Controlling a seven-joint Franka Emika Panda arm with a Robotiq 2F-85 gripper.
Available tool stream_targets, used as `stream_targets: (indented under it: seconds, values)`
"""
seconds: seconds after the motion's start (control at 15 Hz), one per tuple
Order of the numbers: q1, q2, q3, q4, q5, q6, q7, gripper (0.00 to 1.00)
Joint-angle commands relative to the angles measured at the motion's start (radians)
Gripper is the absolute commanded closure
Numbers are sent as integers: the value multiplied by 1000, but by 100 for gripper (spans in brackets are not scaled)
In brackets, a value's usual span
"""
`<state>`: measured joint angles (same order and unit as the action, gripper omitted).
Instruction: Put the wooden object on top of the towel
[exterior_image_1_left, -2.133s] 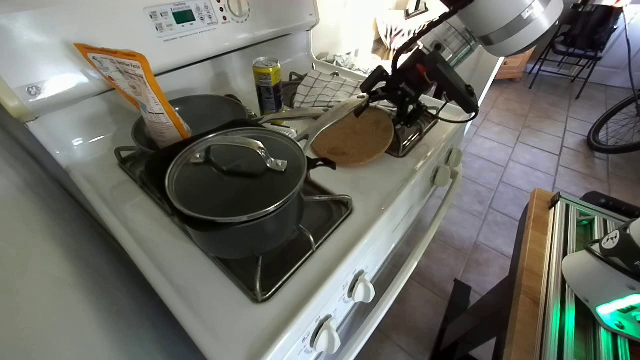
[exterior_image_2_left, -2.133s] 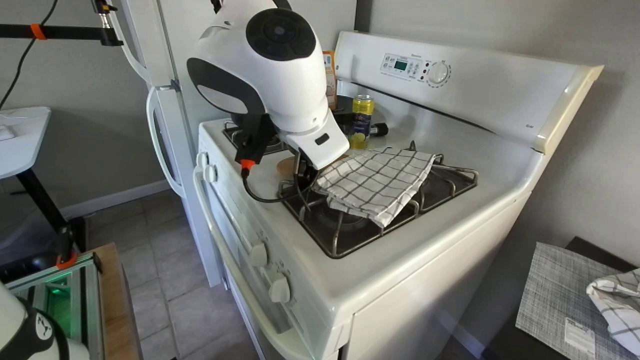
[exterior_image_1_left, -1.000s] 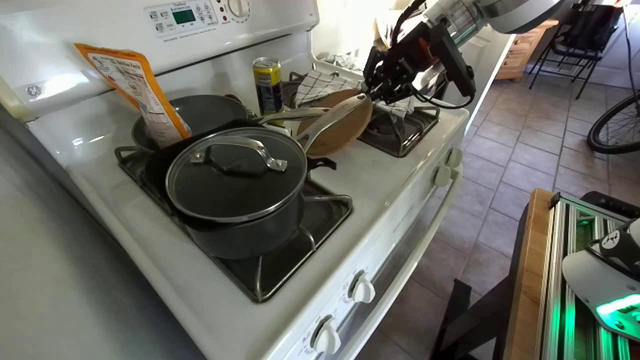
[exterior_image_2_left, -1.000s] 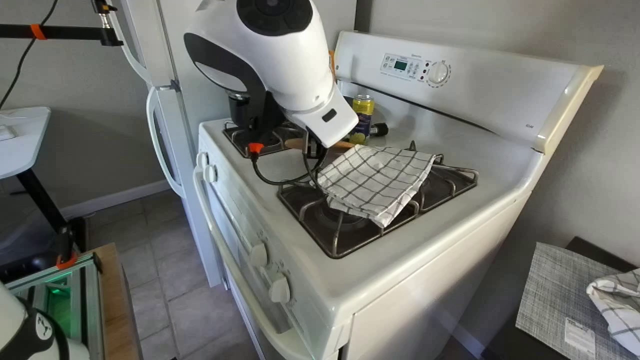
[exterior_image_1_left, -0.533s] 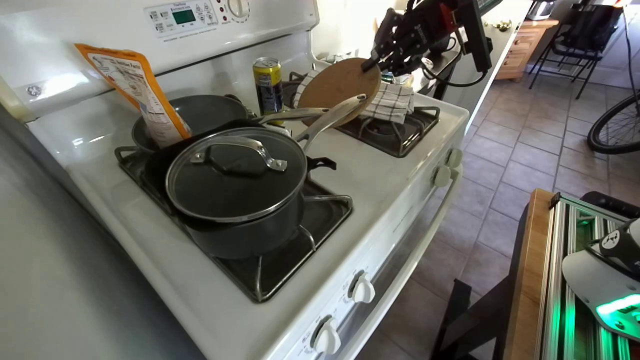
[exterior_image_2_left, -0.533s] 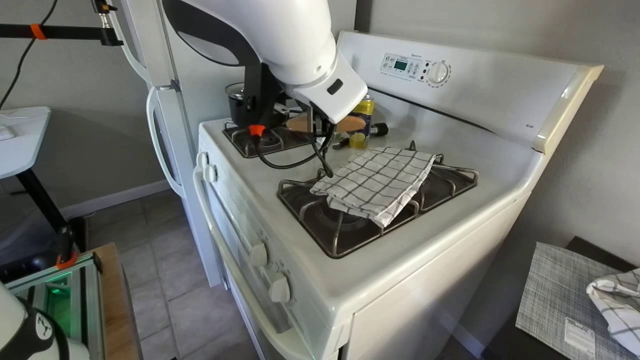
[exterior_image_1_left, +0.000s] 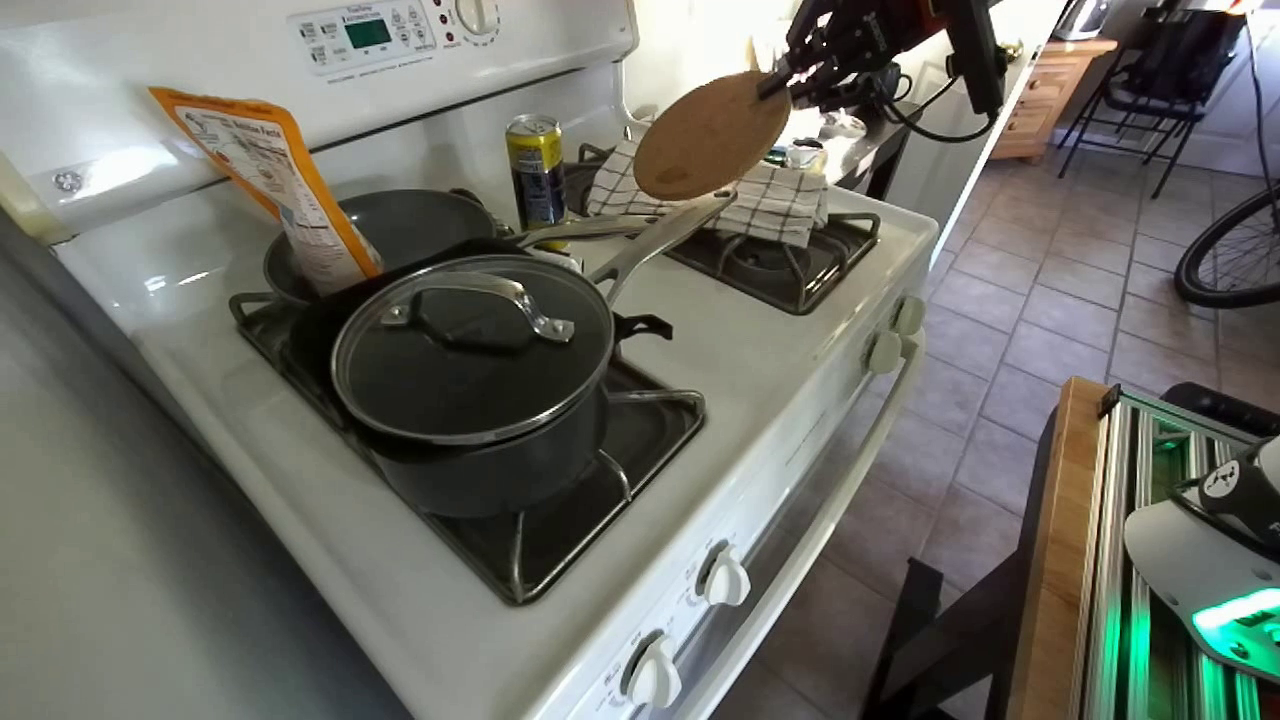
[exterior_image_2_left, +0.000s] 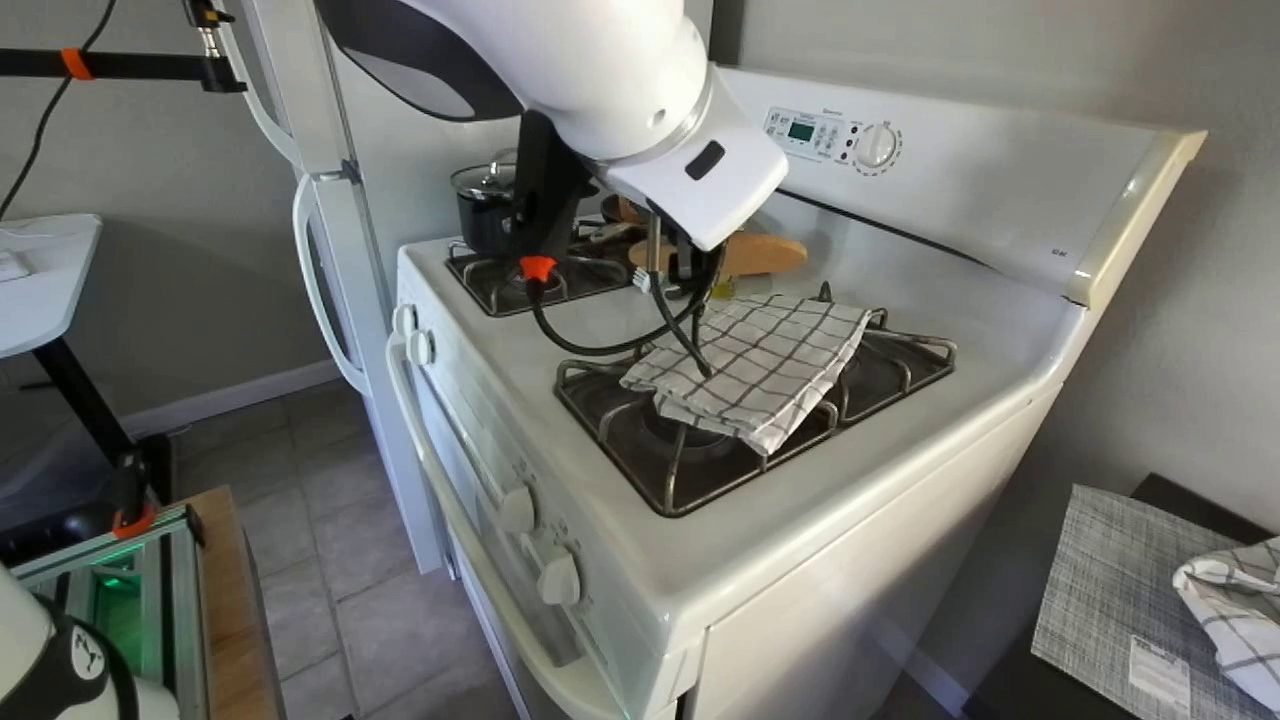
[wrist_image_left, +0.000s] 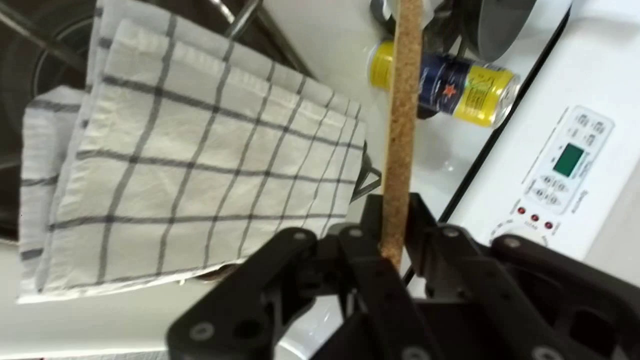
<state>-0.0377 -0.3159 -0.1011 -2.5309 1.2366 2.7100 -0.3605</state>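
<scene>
The wooden object, a round flat brown board (exterior_image_1_left: 712, 140), hangs tilted in the air with my gripper (exterior_image_1_left: 778, 88) shut on its rim. In the wrist view the board (wrist_image_left: 402, 100) shows edge-on between the finger pads, and the gripper (wrist_image_left: 396, 220) pinches its near end. The towel (exterior_image_2_left: 765, 360), white with dark checks, lies folded over the burner grate. In the wrist view the towel (wrist_image_left: 200, 160) is left of the board, apart from it. In an exterior view the board covers part of the towel (exterior_image_1_left: 785, 205) from sight.
A yellow and blue can (exterior_image_1_left: 535, 175) stands behind the pan handles. The lidded pot (exterior_image_1_left: 475, 370) and a grey pan (exterior_image_1_left: 415, 225) holding an orange-edged bag (exterior_image_1_left: 275, 180) occupy the burners beyond. The pot's long handle (exterior_image_1_left: 665, 235) reaches toward the towel's burner. A back panel (exterior_image_2_left: 960, 200) rises behind.
The board was lying on the stovetop beside the pot handle. It has been lifted in the shut gripper, up past the handle, and swung toward the back panel. The towel stayed put.
</scene>
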Motion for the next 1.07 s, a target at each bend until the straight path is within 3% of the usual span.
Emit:
stream_targets:
  seconds: [0.0, 0.13, 0.4, 0.6, 0.8, 0.87, 1.0]
  values:
    - [-28, 14, -7, -22, 17, 74, 43, 96]
    - [-45, 24, -9, -37, 6, 90, 76, 96]
    - [-46, 78, -21, -52, 79, 154, 8, 96]
    - [-45, 128, -31, -37, 140, 126, -13, 96]
    - [-56, 173, -30, -43, 97, 95, 44, 96]
    - [-63, 189, -28, -51, 43, 71, 104, 59]
    - [-85, 199, -25, -68, -85, 5, 222, 52]
